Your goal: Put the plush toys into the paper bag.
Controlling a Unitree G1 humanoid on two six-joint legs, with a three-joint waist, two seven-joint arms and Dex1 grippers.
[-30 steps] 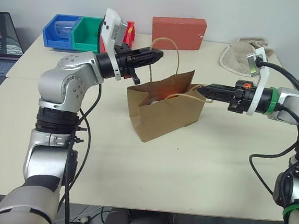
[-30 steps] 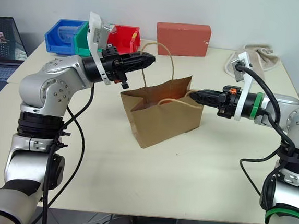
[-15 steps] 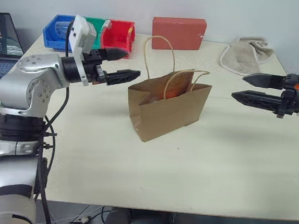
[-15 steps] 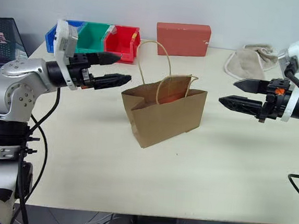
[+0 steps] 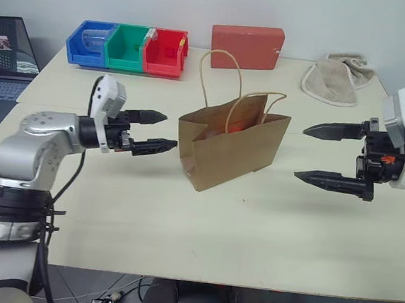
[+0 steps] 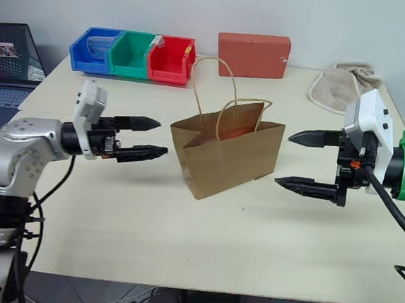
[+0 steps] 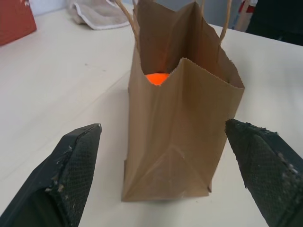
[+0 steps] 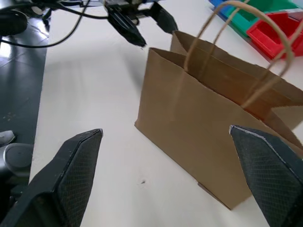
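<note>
Both our grippers, left and right, have backed off the bag, jaws wide and empty; orange toy inside suggests we're finishing.

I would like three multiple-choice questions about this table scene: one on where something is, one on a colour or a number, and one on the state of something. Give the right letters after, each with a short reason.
1. Where does the paper bag stand?
A. between the two grippers
B. inside the red bin
C. on the towel

2. How many plastic bins stand in the row at the far edge of the table?
A. one
B. three
C. five

3. In what state are the left gripper and the right gripper?
A. both shut on a handle
B. one open, one shut
C. both open and empty

Answers:
1. A, since the bag is upright on the table with one gripper at each side, apart from it.
2. B, since a blue bin, a green bin and a red bin stand side by side.
3. C, since each gripper's fingers are spread wide with nothing between them.
</note>
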